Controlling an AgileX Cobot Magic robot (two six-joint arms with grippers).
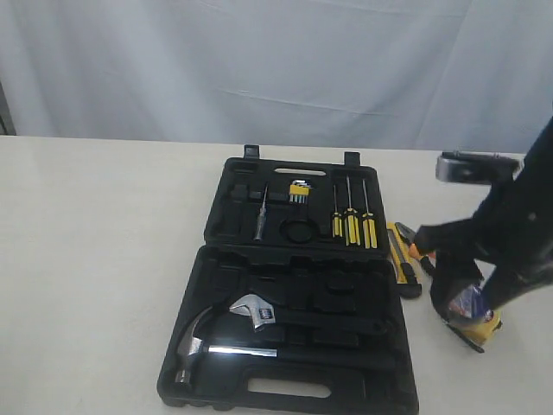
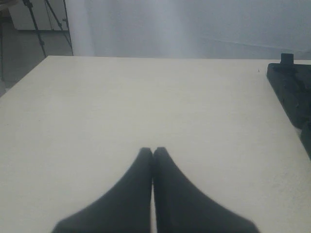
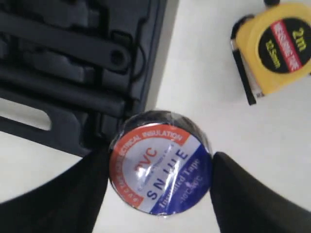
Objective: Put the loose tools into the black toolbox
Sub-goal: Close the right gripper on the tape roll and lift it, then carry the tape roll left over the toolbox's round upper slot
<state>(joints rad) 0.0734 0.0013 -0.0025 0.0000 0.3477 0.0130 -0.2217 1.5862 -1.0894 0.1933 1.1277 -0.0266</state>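
Note:
My right gripper [image 3: 159, 163] is shut on the black tape roll [image 3: 160, 162], whose white-blue-red label faces the wrist camera. A finger presses on each side of the roll. In the exterior view the tape roll [image 1: 471, 301] is held just right of the black toolbox [image 1: 216, 285], by its near right corner. The yellow tape measure [image 3: 274, 46] lies on the table beside it, also seen as the tape measure [image 1: 486, 328]. The yellow-black utility knife [image 1: 402, 259] lies right of the case, with an orange pliers handle [image 1: 418, 252] half hidden behind the arm. My left gripper [image 2: 153, 151] is shut and holds nothing.
The toolbox lies open. Its far half holds yellow-black screwdrivers [image 1: 351, 225] and a small bit set [image 1: 299, 192]. Its near half holds a steel claw hammer [image 1: 197, 344] and a wrench [image 1: 253, 311]. The case's edge [image 2: 291, 90] shows in the left wrist view.

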